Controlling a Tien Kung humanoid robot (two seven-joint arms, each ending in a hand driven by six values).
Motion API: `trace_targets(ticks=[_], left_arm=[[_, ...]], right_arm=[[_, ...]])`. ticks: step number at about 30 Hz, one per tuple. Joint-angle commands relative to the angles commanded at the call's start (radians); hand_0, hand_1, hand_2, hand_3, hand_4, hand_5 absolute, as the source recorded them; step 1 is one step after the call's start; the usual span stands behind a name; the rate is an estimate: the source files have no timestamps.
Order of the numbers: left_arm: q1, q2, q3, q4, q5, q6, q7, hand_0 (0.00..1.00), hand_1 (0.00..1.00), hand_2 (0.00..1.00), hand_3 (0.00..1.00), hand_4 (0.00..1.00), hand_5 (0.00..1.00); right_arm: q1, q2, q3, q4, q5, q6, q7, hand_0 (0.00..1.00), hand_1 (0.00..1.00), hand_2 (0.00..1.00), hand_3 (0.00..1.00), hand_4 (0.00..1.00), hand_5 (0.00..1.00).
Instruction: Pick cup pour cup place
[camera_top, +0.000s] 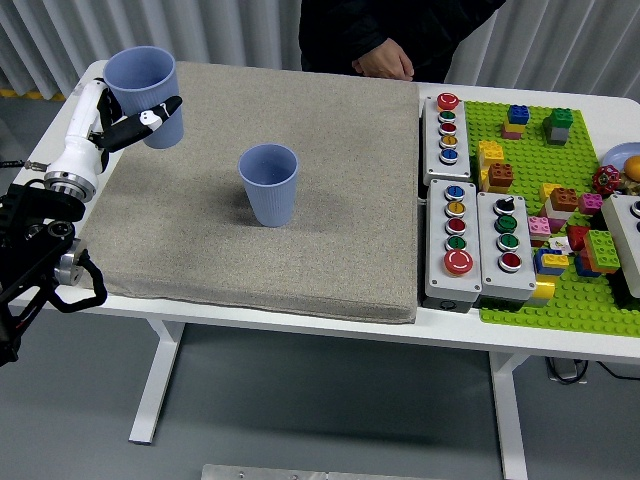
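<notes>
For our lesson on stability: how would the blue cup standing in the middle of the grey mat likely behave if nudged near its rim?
The cup looks tall and narrower at its base, so it would probably tip rather than slide. The grey mat looks rough, likely gripping its base. Once down, it might roll in a curve.
</notes>
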Motion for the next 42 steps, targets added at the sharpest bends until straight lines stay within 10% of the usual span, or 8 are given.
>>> trace_targets(ticks=[8,20,42], left_arm=[[0.036,-0.024,0.003,0.032,-0.276,0.068,-0.016,0.535,0.488,0.532,0.507,0.793,0.230],[0.070,-0.073,0.023,0.004,0.098,0.250,-0.050,0.551,0.506,0.537,0.509,0.791,0.246],[0.106,-0.136,0.109,0.112,-0.010,0.279,-0.157,0.568,0.537,0.550,0.515,0.774,0.259]], right_arm=[[0.000,0.001,0.001,0.000,0.002,-0.002,0.001,0.719,0.683,0.680,0.630,0.160,0.457],[0.002,0.003,0.004,0.000,-0.005,-0.002,-0.001,0.719,0.683,0.680,0.630,0.154,0.450],[0.003,0.008,0.011,0.000,-0.012,-0.002,-0.003,0.719,0.683,0.680,0.630,0.149,0.449]])
